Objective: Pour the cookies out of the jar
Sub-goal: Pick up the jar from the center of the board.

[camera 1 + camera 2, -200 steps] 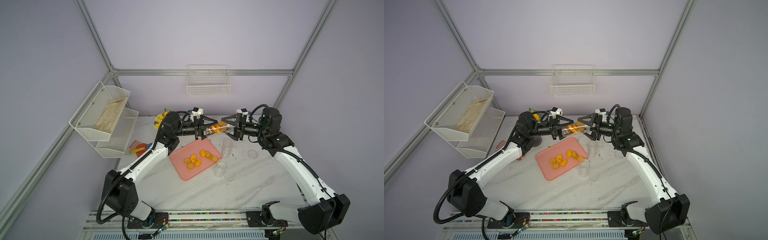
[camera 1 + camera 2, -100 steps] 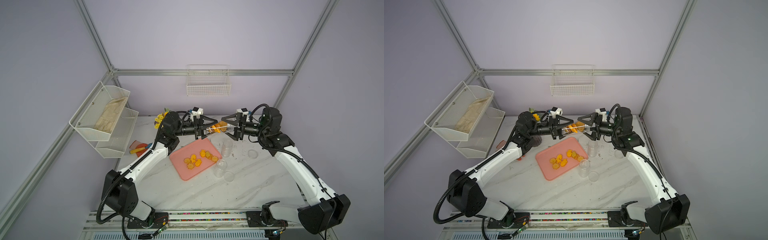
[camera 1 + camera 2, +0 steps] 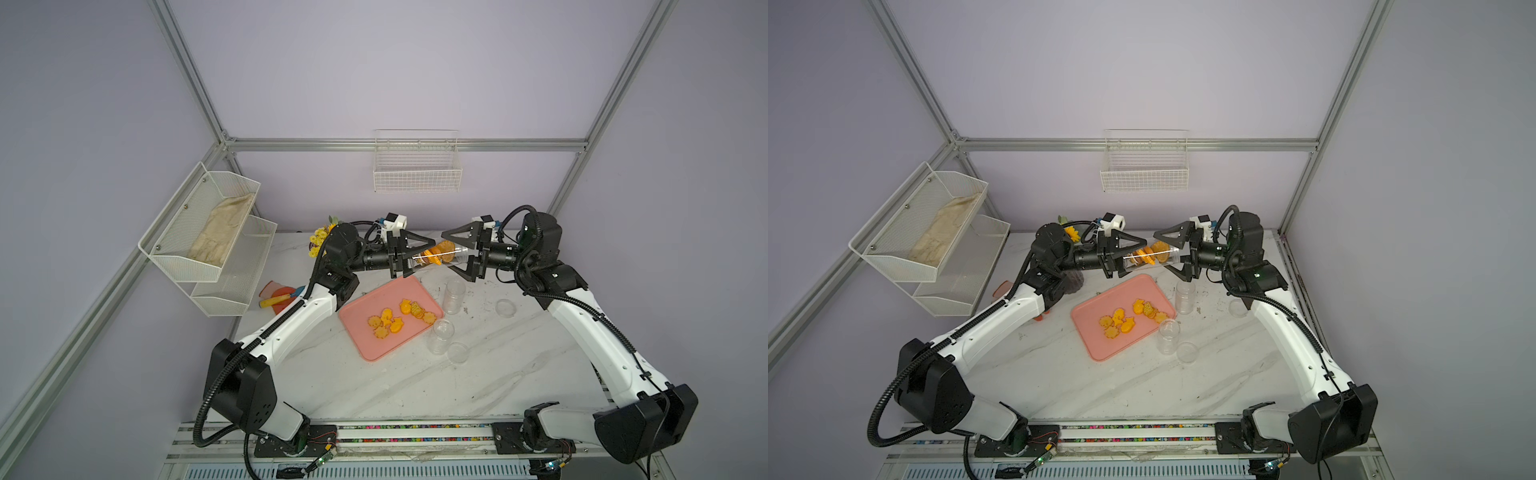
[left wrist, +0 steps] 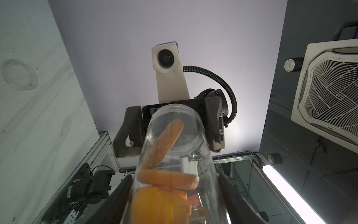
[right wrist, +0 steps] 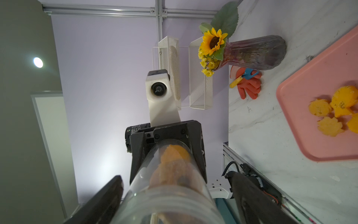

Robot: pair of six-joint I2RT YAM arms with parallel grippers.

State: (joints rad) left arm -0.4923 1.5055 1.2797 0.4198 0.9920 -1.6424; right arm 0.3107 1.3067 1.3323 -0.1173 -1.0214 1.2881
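Clear jar (image 3: 441, 257) held level in mid-air, near the far corner of the pink tray (image 3: 374, 347). Base end pinched by the left gripper (image 3: 417, 259). Threaded mouth end points into the right gripper (image 3: 448, 252), whose jaws are spread wide, with a gap on each side in the right wrist view. Several orange cookies (image 4: 160, 203) are stacked inside the jar; more lie clustered on the tray.

Cookies (image 3: 394, 322) on tray (image 3: 368, 348), more in jar (image 3: 459, 257)
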